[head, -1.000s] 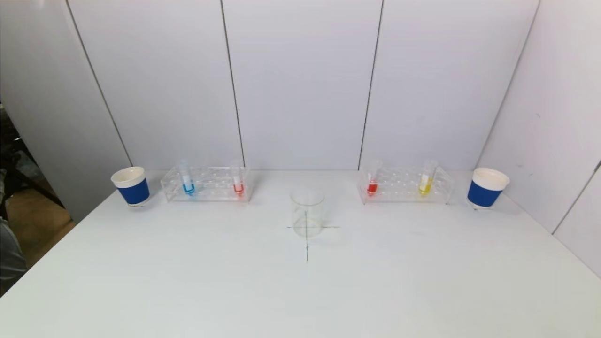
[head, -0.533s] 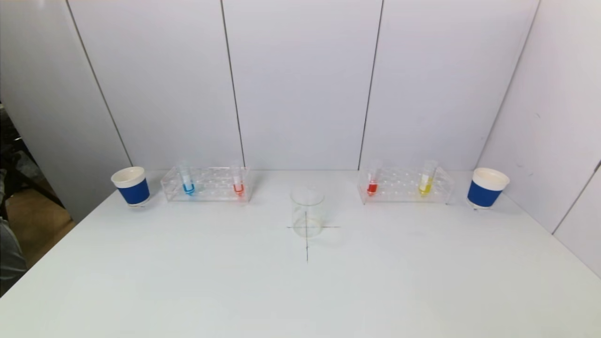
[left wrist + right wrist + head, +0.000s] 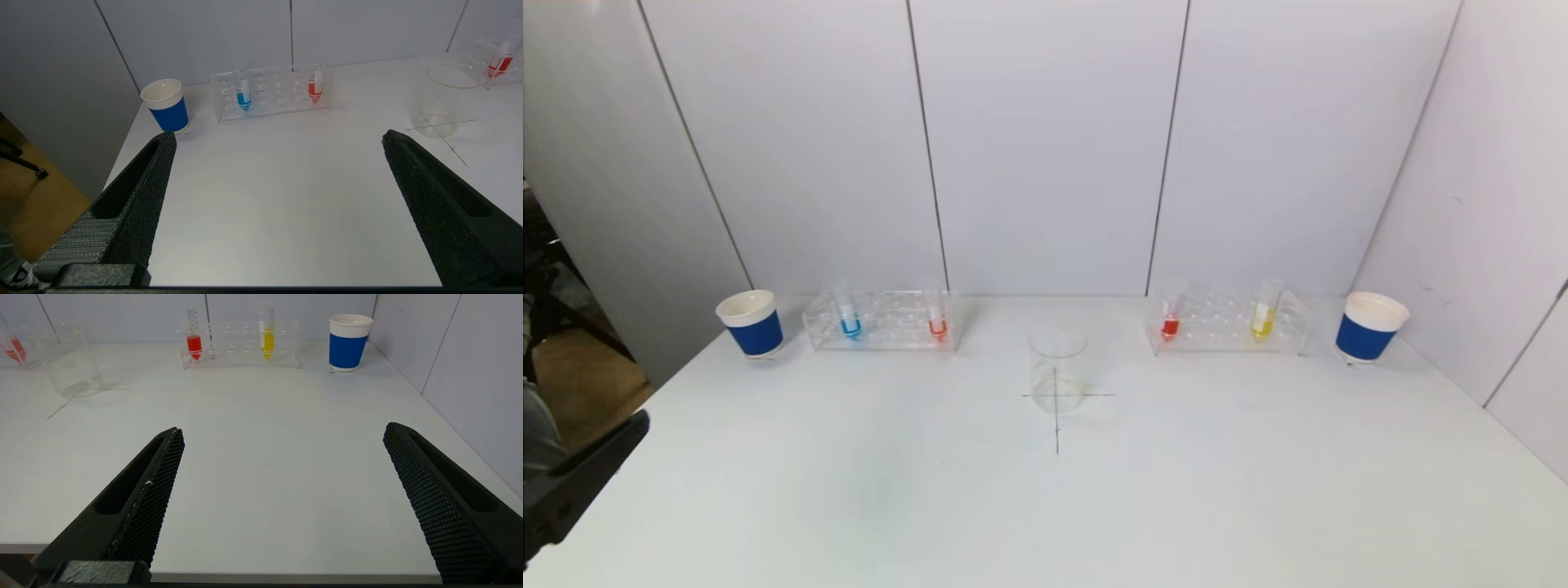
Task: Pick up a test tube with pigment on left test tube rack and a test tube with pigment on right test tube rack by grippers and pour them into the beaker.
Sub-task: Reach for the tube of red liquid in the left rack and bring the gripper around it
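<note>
A clear left rack (image 3: 882, 320) at the back left holds a blue-pigment tube (image 3: 849, 315) and a red-pigment tube (image 3: 938, 315). At the back right, the right rack (image 3: 1229, 321) holds a red tube (image 3: 1170, 315) and a yellow tube (image 3: 1263, 312). The empty glass beaker (image 3: 1057, 369) stands on a cross mark at the table's centre. My left gripper (image 3: 278, 136) is open and empty over the table's near left, far short of its rack (image 3: 269, 92). One of its fingers (image 3: 584, 478) shows at the head view's left edge. My right gripper (image 3: 284, 430) is open and empty at the near right edge.
A blue-banded paper cup (image 3: 751, 323) stands left of the left rack, and another cup (image 3: 1370, 327) right of the right rack. White wall panels close the back and right side. The table (image 3: 1045, 506) drops off at its left edge.
A dark finger of my left gripper has come into the head view at the lower left edge. The tubes, racks and beaker have not moved.
</note>
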